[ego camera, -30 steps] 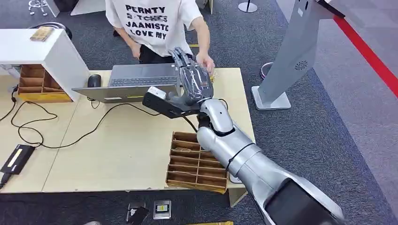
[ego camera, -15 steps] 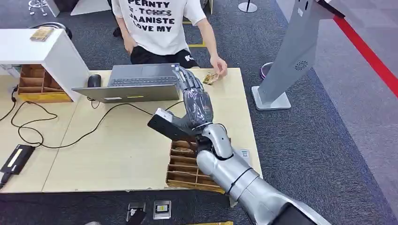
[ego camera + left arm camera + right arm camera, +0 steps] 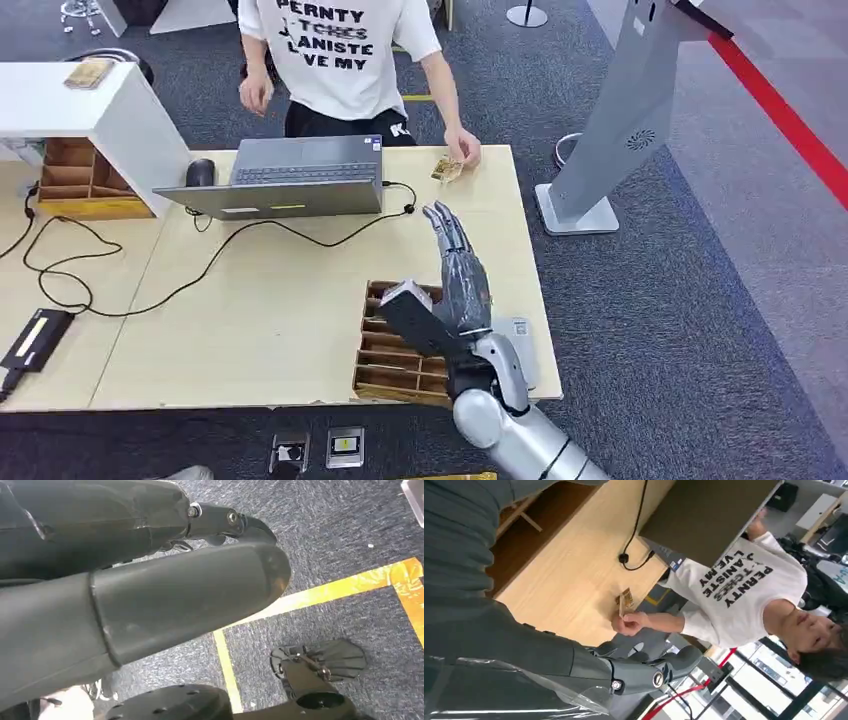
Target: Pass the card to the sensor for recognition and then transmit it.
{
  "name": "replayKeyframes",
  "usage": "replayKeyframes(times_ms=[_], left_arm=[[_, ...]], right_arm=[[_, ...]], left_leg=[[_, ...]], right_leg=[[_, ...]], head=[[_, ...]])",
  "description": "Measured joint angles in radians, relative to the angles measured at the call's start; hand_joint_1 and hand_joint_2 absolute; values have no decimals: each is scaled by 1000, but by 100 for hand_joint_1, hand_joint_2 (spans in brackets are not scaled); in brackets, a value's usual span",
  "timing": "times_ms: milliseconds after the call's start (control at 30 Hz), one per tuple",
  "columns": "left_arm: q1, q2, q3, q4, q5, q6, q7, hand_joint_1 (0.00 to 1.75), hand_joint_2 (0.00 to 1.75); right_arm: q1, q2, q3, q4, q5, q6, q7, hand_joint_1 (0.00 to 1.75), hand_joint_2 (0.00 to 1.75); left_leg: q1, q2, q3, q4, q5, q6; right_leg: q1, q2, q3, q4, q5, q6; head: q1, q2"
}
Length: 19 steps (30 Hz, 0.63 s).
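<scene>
The right hand (image 3: pixel 463 285) hovers above the counter (image 3: pixel 280 300) with its dark fingers (image 3: pixel 445 222) stretched straight and apart, released, nothing in them. They point toward the far edge, where the card (image 3: pixel 446 169) is held up off the pale wood in a person's hand (image 3: pixel 463 148); the right wrist view shows that hand pinching the small tan card (image 3: pixel 625 602) at the counter's edge. So the card sits with the person, well apart from the robot's fingers. The left hand (image 3: pixel 150 595) hangs low over the carpet, and whether its fingers are curled cannot be told from here.

The handover looks finished, so the step in hand reads as a retreat. To do it well, the arm wants to draw back high enough to clear the brown compartment tray (image 3: pixel 405 350) just beneath the wrist and the small grey reader (image 3: pixel 519 345) beside it.

The counter is smooth light plywood, matte. The tray is thin slatted board. The laptop (image 3: pixel 290 175) is flat grey metal, its black cable (image 3: pixel 300 232) looping loosely across the wood.
</scene>
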Motion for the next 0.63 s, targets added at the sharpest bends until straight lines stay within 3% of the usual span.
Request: replayKeyframes(times_ms=[233, 600, 633], left_arm=[[19, 6, 10, 1, 16, 7, -19, 0, 0], [31, 11, 25, 2, 38, 18, -27, 0, 0], [33, 11, 26, 2, 39, 19, -28, 0, 0]], right_arm=[[61, -56, 2, -139, -70, 1, 8, 0, 175], [117, -109, 2, -250, -378, -1, -114, 0, 175], [122, -113, 1, -257, -392, 0, -119, 0, 0]], left_leg=[[0, 0, 0, 0, 0, 0], [0, 0, 0, 0, 0, 0], [0, 0, 0, 0, 0, 0]], right_leg=[[0, 0, 0, 0, 0, 0], [0, 0, 0, 0, 0, 0], [0, 0, 0, 0, 0, 0]], head=[[0, 0], [0, 0], [0, 0]])
